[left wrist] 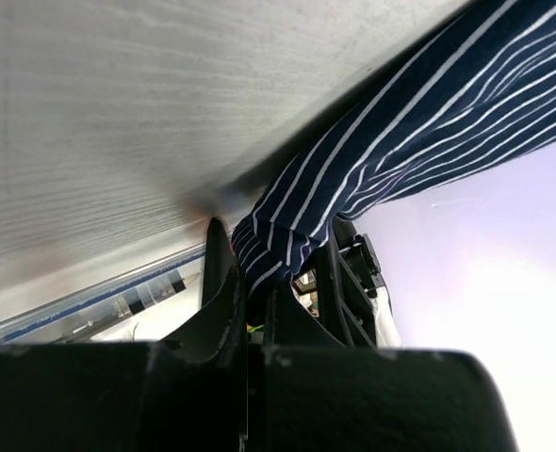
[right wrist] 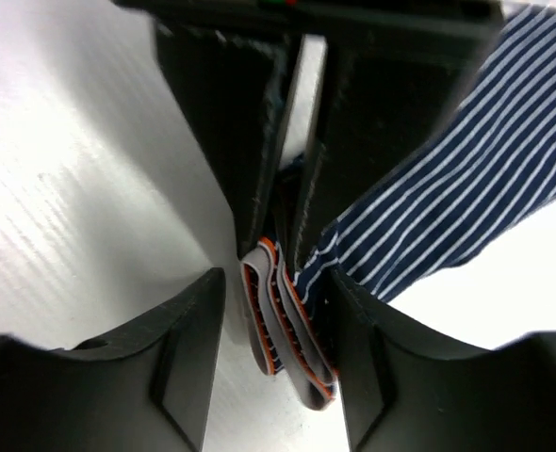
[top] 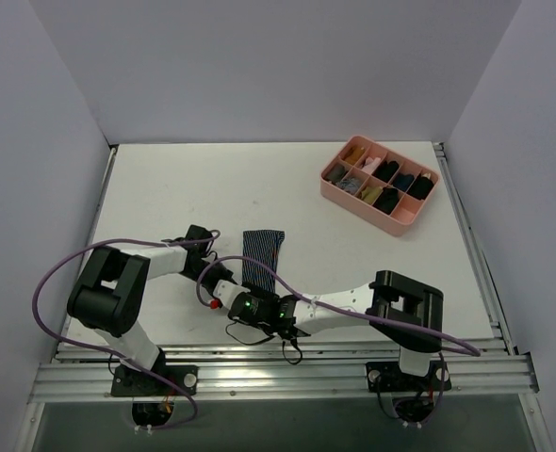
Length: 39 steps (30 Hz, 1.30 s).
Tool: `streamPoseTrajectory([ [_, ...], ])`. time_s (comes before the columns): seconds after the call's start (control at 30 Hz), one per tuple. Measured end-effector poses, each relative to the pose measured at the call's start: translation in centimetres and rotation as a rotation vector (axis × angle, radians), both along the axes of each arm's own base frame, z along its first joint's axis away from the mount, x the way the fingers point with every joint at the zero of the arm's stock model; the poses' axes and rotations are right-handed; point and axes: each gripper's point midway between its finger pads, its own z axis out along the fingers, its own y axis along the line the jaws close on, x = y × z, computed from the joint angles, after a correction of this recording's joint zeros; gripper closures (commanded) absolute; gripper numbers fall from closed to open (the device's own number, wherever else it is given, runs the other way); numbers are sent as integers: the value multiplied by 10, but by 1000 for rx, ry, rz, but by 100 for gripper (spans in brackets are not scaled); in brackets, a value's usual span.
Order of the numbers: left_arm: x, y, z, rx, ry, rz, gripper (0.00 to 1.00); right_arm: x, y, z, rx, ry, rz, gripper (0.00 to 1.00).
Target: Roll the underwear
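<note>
Near end of underwear [top: 262, 247] hidden beneath the tools (overhead); left gripper [left wrist: 276, 252] pinches it, right gripper [right wrist: 280, 318] straddles it unclenched; length runs away from both.

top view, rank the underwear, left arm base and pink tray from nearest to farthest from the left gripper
1. underwear, near end in the left gripper
2. left arm base, near edge, left
3. pink tray, far right

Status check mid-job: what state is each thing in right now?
Underwear: stretched out long, not yet rolled.
Left gripper: shut on its near end.
Right gripper: open, straddling that same end.
Tray: all compartments but one filled.
</note>
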Motion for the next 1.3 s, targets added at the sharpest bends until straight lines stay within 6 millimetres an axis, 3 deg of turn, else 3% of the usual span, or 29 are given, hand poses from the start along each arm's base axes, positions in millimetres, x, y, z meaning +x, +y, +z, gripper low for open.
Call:
streamPoseTrajectory([
  [0.23,5,-1,2,-8,1,-11,98,6,-8,-4,-13,-45,-44,90],
  [0.3,7,0,3,1,6,-20,88,7,-7,-5,-13,-46,-46,100],
  [0.43,11,9,8,35,9,-31,67,6,2,1,14,-27,-37,100],
  [0.53,23,23,13,83,-17,-12,62,5,11,4,39,48,-23,100],
  [0.67,49,52,19,165,-106,30,58,0,13,1,59,186,-12,100],
  [0.87,48,80,10,251,-118,41,56,-1,15,5,105,414,-15,100],
  [1.1,29,84,8,253,-176,44,53,17,20,-4,212,718,-66,100],
  [1.3,33,79,11,211,-273,60,53,27,23,-3,312,946,-87,100],
])
